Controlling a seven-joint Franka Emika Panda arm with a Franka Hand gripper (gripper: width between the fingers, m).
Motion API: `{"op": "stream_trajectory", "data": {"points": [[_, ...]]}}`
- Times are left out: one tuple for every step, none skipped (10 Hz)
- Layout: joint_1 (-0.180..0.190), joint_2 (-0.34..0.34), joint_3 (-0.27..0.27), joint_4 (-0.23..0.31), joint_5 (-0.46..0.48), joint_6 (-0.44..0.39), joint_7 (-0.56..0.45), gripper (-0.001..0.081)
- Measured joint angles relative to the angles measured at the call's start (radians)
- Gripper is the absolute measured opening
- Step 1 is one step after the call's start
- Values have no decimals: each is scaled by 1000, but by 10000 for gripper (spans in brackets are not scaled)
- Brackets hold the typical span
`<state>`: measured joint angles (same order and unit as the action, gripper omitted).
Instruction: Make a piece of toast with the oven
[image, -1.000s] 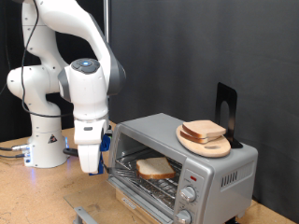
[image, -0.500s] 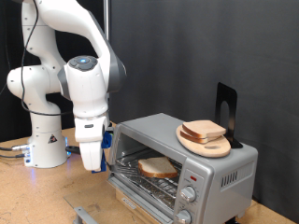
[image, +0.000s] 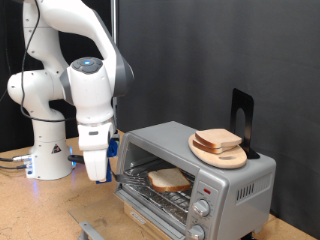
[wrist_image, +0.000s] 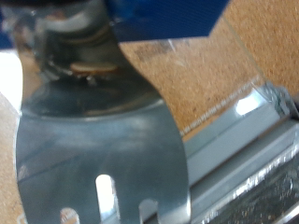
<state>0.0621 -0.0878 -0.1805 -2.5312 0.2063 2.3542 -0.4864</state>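
Observation:
The piece of toast (image: 167, 180) lies flat on the wire rack inside the oven (image: 238, 186), whose door hangs open towards the exterior view's bottom left. My gripper (image: 97, 172) hangs just off the oven's open front, on the exterior view's left of the toast and apart from it. Its fingers are too small to read there. A shiny slotted metal blade (wrist_image: 93, 140) fills the wrist view, reaching out from the hand over the cork table (wrist_image: 187, 84). Part of the oven's metal edge (wrist_image: 248, 149) shows beside it.
A round wooden plate (image: 219, 152) with two more bread slices (image: 217, 139) sits on the oven's roof, and a black stand (image: 241, 112) rises behind it. Two knobs (image: 203, 208) are on the oven's front. The robot base (image: 48, 150) stands at the exterior view's left.
The gripper has drifted a little up. The toast stays on the rack.

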Motion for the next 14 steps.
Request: {"op": "stream_trajectory", "data": {"points": [[-11, -7, -23, 1, 22, -15, -54, 325], [-23, -20, -48, 7, 53, -42, -101, 325], [-34, -32, -72, 19, 74, -75, -135, 325], [-47, -44, -94, 36, 82, -110, -157, 325], [-54, -52, -106, 48, 88, -143, -170, 325], [-54, -50, -105, 45, 85, -139, -169, 325], [-54, -50, -105, 48, 107, -155, -172, 325], [-54, -55, -112, 63, 158, -202, -192, 325], [-54, -69, -126, 90, 209, -277, -213, 325], [-56, -86, -141, 121, 242, -353, -222, 325], [-56, -106, -153, 147, 265, -412, -223, 325], [-57, -127, -159, 164, 278, -444, -220, 325], [-57, -145, -160, 164, 281, -460, -218, 325], [-57, -143, -160, 163, 279, -458, -218, 325]]}}
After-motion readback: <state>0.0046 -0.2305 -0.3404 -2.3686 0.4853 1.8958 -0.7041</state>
